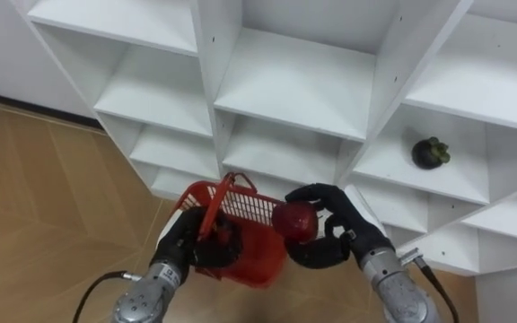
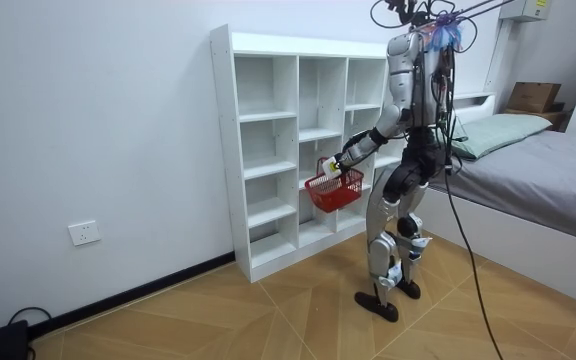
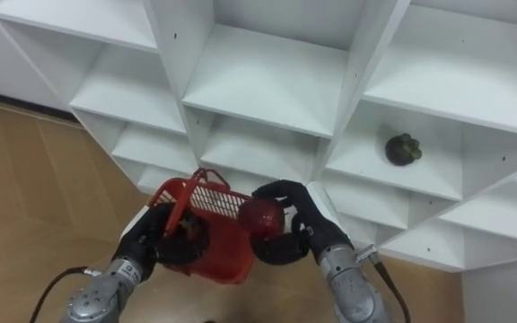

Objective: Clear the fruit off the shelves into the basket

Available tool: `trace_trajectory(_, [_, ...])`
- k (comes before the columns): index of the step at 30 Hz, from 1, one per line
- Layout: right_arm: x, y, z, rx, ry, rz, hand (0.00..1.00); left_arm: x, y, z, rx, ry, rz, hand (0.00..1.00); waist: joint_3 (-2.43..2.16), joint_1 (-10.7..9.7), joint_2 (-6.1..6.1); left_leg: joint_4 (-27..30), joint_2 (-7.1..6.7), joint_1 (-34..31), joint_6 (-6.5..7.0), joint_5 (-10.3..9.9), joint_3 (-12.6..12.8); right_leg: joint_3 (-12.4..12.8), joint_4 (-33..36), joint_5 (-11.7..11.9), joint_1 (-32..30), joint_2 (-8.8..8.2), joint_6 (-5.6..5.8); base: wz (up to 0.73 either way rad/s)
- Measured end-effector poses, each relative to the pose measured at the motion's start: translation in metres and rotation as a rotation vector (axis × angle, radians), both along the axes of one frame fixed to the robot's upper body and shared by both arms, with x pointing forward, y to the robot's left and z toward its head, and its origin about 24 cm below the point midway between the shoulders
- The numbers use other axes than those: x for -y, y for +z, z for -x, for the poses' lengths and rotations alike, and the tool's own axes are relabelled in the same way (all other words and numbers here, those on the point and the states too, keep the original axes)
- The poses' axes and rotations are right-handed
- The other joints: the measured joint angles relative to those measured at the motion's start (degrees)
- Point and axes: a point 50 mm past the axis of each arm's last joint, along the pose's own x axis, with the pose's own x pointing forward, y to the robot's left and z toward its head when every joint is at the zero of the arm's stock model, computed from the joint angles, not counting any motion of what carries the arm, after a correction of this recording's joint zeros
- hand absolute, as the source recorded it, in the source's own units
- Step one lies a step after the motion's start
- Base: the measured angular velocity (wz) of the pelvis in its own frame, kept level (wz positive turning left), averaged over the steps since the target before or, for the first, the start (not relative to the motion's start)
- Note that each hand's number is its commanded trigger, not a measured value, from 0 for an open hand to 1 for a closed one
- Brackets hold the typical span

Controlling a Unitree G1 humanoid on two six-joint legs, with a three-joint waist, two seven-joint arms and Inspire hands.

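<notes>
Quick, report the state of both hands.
Left hand: shut on the basket.
Right hand: shut on the red fruit.

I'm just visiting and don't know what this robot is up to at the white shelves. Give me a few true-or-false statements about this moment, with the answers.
1. The left hand grips the red basket. True.
2. The right hand is empty. False: its fingers curl round a red fruit.
3. The red fruit lies inside the basket. False: the right hand holds it just beside the basket's rim.
4. A mangosteen sits on a shelf to the robot's right. True.
5. The robot kneels on the floor. False: it stands upright in front of the white shelf unit.
</notes>
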Motion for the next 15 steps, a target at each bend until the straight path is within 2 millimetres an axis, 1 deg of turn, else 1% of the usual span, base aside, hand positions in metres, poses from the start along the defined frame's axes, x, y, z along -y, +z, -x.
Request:
trace_trajectory(3, [0.000, 0.000, 0.000, -0.004, 0.006, -0.001, 1.00, 0.003, 0.001, 0.001, 0.003, -0.030, 0.010, 1.00, -0.02, 0.0, 0.11, -0.1, 0.03, -0.1, -0.02, 0.0, -0.1, 0.0, -0.1, 0.1, 0.0, 0.09, 0.00, 0.00])
trace_trajectory(10, [-0.002, -0.001, 0.001, -0.028, 0.045, -0.007, 1.00, 0.013, 0.018, -0.004, 0.085, -0.106, 0.062, 1.00, -0.04, -0.1, 0.18, -0.2, 0.07, -0.6, -0.07, -0.1, -0.1, 0.0, 0.1, 0.1, -0.5, 0.04, 0.01, 0.00])
trace_trajectory(15, [-0.003, -0.001, 0.001, -0.038, 0.061, -0.009, 1.00, 0.018, 0.018, -0.002, 0.080, -0.151, 0.078, 1.00, -0.07, 0.0, 0.26, -0.2, 0.08, -0.9, -0.07, -0.1, 0.0, 0.1, 0.2, 0.1, -0.9, 0.08, 0.00, -0.01])
